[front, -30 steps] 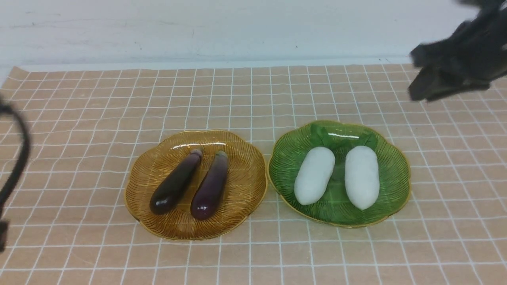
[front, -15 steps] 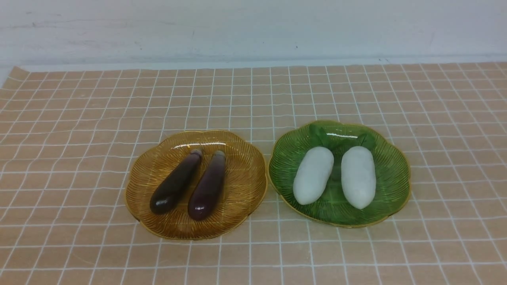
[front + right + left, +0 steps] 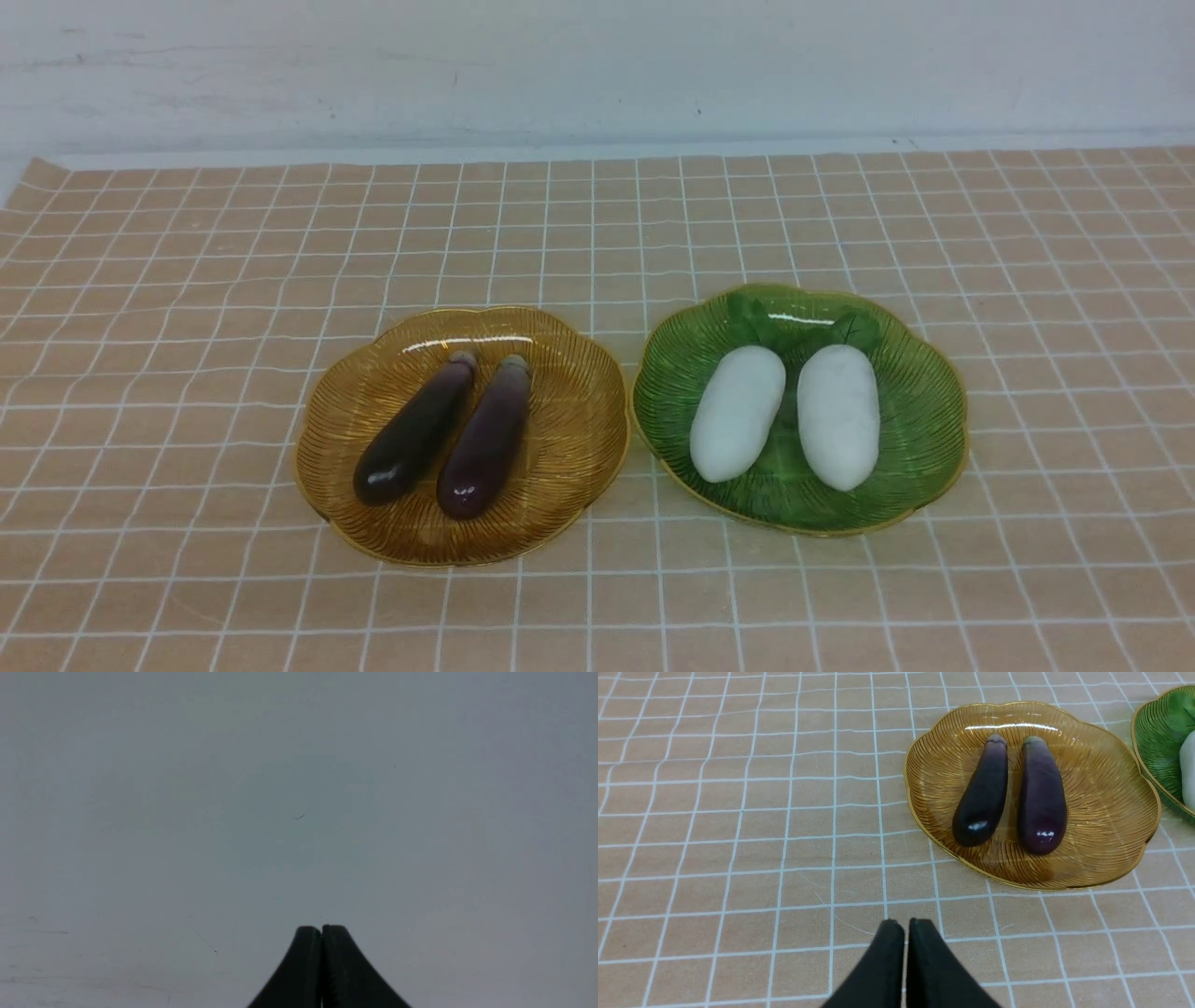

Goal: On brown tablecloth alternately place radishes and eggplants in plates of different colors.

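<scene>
Two dark purple eggplants (image 3: 415, 441) (image 3: 487, 439) lie side by side in the amber plate (image 3: 579, 439) on the brown tablecloth (image 3: 187, 280). Two white radishes (image 3: 738, 413) (image 3: 838, 416) lie side by side in the green plate (image 3: 924, 411) to its right. Both arms are out of the front view. My left gripper (image 3: 905, 926) is shut and empty above bare cloth, short of the amber plate (image 3: 1111, 812) and its eggplants (image 3: 983, 795) (image 3: 1041, 798). My right gripper (image 3: 321, 931) is shut and empty, facing a plain grey surface.
A pale wall (image 3: 597, 65) runs behind the cloth's far edge. The green plate's edge (image 3: 1153, 732) and part of a radish (image 3: 1188, 770) show in the left wrist view. Bare cloth lies round both plates.
Both arms have left the front view: the right gripper from the upper right, the left arm from the left edge. The right-hand eggplant and right-hand radish have settled slightly leftward.
</scene>
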Available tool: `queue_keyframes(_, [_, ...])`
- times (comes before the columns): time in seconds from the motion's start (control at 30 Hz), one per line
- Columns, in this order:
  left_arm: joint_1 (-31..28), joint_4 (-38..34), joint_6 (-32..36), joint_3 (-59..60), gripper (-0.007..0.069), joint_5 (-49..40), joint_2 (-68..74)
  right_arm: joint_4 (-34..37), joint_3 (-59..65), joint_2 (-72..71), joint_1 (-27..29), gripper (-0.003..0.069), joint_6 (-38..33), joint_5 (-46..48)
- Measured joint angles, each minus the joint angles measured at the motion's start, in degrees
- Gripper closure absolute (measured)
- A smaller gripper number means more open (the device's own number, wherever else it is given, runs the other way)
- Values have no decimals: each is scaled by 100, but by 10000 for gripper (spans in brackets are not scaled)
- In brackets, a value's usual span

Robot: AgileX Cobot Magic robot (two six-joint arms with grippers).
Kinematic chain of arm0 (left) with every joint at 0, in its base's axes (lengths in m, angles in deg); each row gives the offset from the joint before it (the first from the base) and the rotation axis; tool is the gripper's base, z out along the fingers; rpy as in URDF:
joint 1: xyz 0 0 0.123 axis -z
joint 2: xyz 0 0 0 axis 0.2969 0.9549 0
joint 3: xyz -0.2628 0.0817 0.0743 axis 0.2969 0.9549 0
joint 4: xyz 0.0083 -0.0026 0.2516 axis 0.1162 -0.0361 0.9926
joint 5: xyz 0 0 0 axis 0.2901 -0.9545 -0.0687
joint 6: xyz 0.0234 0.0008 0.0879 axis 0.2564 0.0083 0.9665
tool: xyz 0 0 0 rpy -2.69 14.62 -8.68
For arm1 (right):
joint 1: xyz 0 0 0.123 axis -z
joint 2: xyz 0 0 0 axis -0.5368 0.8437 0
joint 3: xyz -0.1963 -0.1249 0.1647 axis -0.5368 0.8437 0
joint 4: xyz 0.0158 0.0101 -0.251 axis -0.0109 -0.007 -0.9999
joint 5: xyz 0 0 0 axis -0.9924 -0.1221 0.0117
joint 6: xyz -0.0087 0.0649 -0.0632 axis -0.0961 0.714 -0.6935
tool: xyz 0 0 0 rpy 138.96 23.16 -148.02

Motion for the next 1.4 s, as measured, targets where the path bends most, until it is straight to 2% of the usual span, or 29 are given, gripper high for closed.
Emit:
queue_keyframes(0.63, [0,5,0,0,628,0,0,0,0,0,0,674,0,359])
queue_keyframes(0.8, [-44,-78,132,83,628,258,-157,0,0,0,0,674,0,419])
queue_keyframes(0.93, [-252,-381,587,385,628,755,-442,0,0,0,0,674,0,439])
queue_keyframes(1.2, [-1409,-1541,2378,1976,628,2327,-1503,0,9,0,0,674,0,440])
queue_keyframes(1.4, [-2039,-2027,3003,2986,628,2758,-2073,0,9,0,0,674,0,445])
